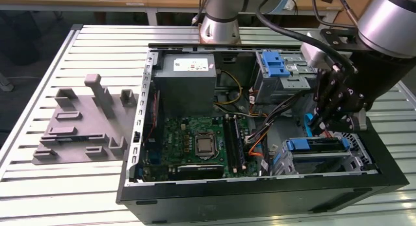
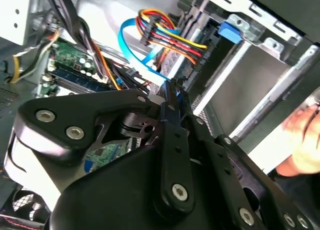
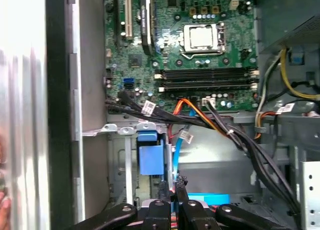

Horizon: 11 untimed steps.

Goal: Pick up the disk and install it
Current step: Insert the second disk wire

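Observation:
The disk [image 1: 316,147] appears as a silver block with a blue front, sitting in the drive cage at the case's corner on the exterior view's right; the cage hides most of it. My black gripper [image 1: 327,130] reaches down into the open computer case [image 1: 260,187], just above that blue front. In both wrist views the fingertips [image 3: 178,184] [image 2: 172,90] are almost together, so the gripper is nearly shut. A thin blue cable [image 3: 177,155] [image 2: 131,50] ends right at the tips. I cannot tell whether it is pinched.
A bundle of black and coloured wires [image 1: 273,114] crosses from the green motherboard [image 1: 201,143] to the cages. A second cage with a ribbed blue latch [image 1: 276,65] stands farther back, beside the grey power supply [image 1: 188,82]. A grey fixture [image 1: 85,123] lies on the slatted table. A hand [image 2: 305,140] is near the case.

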Motion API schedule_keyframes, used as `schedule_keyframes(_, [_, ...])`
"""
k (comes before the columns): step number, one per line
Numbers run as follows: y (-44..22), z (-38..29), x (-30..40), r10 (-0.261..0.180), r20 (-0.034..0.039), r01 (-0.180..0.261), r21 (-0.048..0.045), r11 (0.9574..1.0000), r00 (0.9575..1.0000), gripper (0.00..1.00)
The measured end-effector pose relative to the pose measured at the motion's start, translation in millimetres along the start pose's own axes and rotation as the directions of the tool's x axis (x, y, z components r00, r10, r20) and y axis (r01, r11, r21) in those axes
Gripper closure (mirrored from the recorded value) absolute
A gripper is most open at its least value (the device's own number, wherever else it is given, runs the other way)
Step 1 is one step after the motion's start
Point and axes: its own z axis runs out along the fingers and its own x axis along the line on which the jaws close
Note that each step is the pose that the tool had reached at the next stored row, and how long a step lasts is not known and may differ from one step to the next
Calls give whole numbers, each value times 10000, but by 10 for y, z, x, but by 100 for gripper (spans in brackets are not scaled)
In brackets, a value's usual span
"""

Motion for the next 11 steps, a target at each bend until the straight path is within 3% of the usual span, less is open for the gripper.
schedule_keyframes(1, [0,2,3,-3,102,4,-6,10000,9999,84])
schedule_keyframes(3, [-1,12,17,-5,169,6,-10,10000,9999,84])
schedule_keyframes(8, [-7,43,80,-6,185,6,-11,10000,9998,84])
schedule_keyframes(11, [-7,44,82,-6,185,7,-12,10000,9998,84])
